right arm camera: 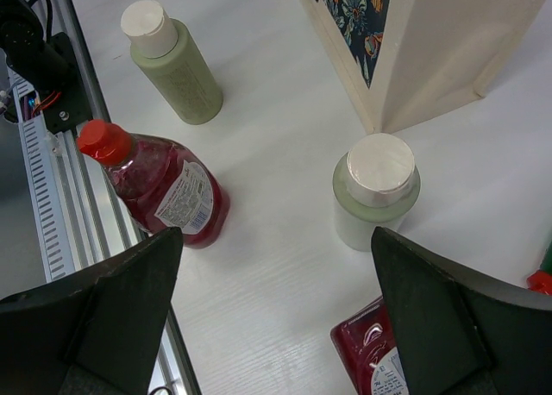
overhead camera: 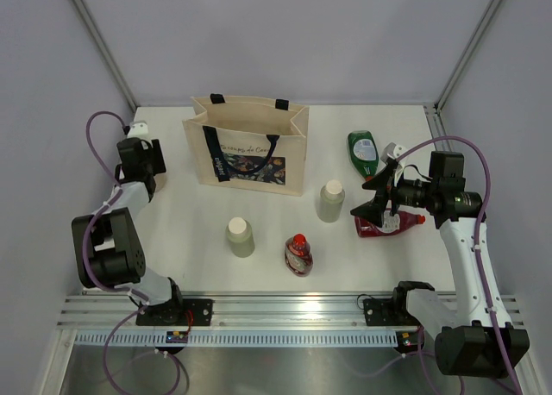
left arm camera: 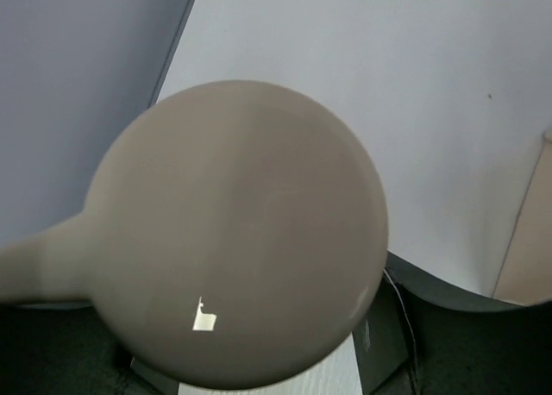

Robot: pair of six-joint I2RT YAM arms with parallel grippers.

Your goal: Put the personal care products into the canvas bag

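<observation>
On the white table point(overhead camera: 172, 231), right gripper point(overhead camera: 373, 198), jaws apart, is poised over red squeeze bottle point(overhead camera: 390, 226) at four o'clock of canvas bag point(overhead camera: 250, 149) and likely must descend; left gripper point(overhead camera: 142, 138) is holding something.

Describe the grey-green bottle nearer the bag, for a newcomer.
Find the canvas bag at the table's back. Off its front right corner stands a grey-green, cream-capped bottle. Its twin stands farther forward and left, beside the upright red bottle.

The bag point(overhead camera: 250, 145) was matt cloth. At its five o'clock, the red bottle point(overhead camera: 299, 255) was glossy clear plastic; the table point(overhead camera: 190, 231) showed faint wood grain.
</observation>
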